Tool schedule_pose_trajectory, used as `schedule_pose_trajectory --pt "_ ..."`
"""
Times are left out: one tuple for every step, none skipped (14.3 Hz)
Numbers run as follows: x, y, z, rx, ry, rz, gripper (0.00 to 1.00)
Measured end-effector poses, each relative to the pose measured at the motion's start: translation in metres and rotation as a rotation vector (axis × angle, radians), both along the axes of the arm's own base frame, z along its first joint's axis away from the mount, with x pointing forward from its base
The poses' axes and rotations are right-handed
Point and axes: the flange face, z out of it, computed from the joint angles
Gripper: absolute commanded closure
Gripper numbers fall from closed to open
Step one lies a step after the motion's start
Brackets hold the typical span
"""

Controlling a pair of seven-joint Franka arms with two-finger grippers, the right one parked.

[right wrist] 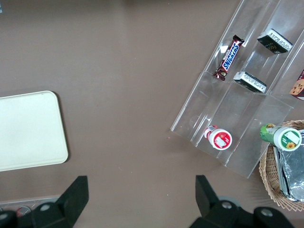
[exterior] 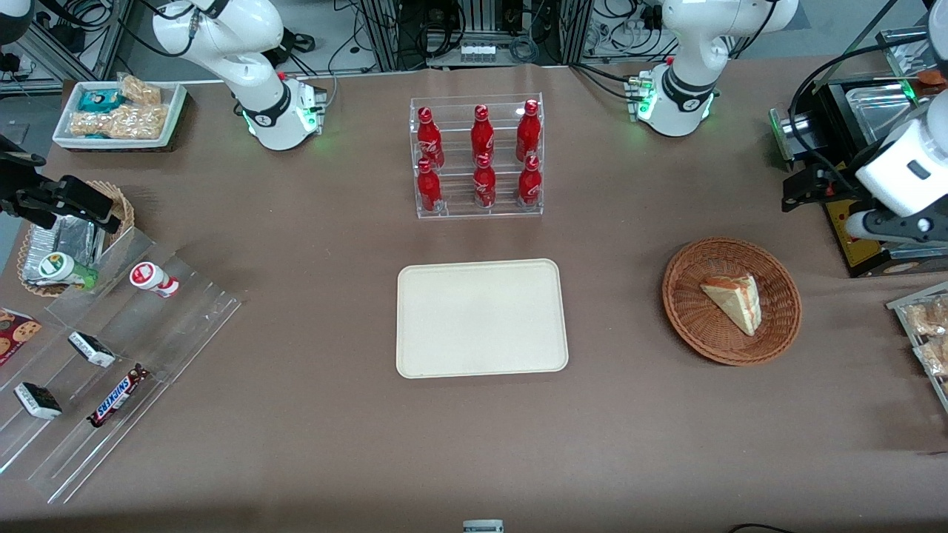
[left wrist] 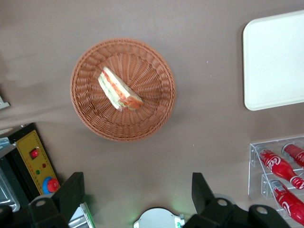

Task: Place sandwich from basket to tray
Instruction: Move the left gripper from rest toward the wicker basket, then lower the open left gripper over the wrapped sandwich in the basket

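Item: sandwich [left wrist: 119,90], lying in basket [left wrist: 90,115]; tray [exterior: 415,355] bare. Likely light, soft, wrapper slippery; I'd pinch gently across the bread faces. My gripper [left wrist: 135,197] hangs spread, well above.

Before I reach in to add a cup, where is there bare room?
The tray is bare, and open table lies between it and the basket holding the sandwich. The acrylic shelf of snacks is crowded. The open end effector hangs above the table, beside the basket.
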Motion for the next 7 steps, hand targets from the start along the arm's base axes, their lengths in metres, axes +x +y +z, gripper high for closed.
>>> schedule_pose_trajectory --pt "0.001 -0.002 -0.01 0.001 0.02 -0.004 0.0" --pt "0.003 -0.004 -0.02 0.002 0.039 -0.006 0.0" --pt "0.005 -0.005 -0.028 0.004 0.056 -0.007 0.0" --pt "0.006 -0.004 -0.037 0.005 0.073 -0.005 0.0" --pt "0.007 -0.004 -0.048 0.007 0.094 -0.004 0.0" --pt "0.009 -0.003 -0.06 0.013 0.113 -0.001 0.0" --pt "0.011 -0.001 -0.074 0.027 0.12 0.002 0.0"
